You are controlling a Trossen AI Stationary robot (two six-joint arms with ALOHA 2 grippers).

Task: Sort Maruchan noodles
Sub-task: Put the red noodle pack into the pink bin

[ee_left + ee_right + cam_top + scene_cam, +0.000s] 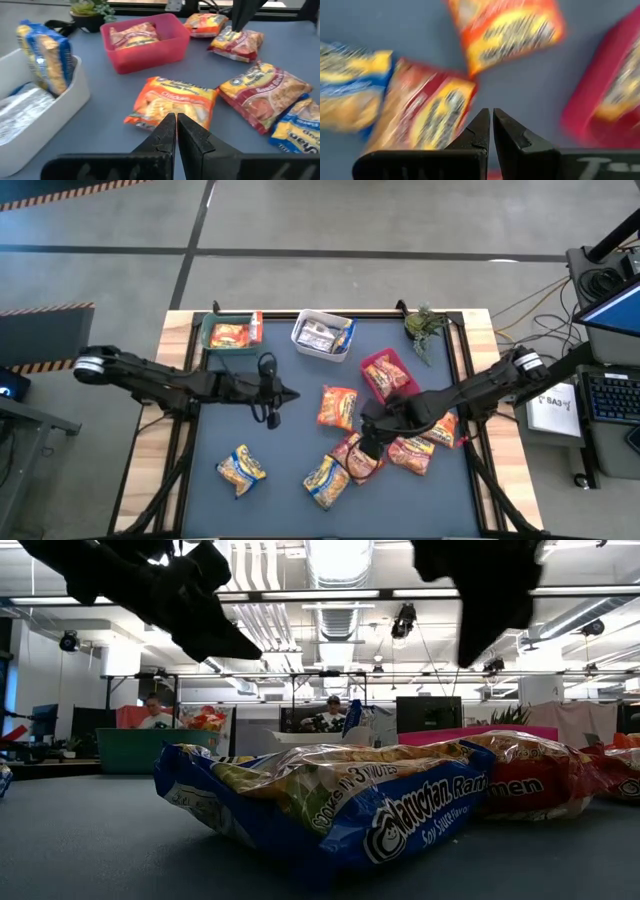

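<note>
a: which packet do we go for?
b: the red packet (420,117), just below our right end effector (490,125), fingers together, empty; left end effector (176,131) shut too, farther off.

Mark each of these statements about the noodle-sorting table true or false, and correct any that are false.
1. The red bin holds at least one noodle packet. True.
2. The left gripper is clamped on a packet. False: its fingers are shut on nothing, above bare mat.
3. The white bin sits between the green bin and the red bin. True.
4. All packets are already in bins. False: several lie loose on the mat, such as the orange packet.
5. The right gripper stands wide open. False: it is shut, above the loose packets.
</note>
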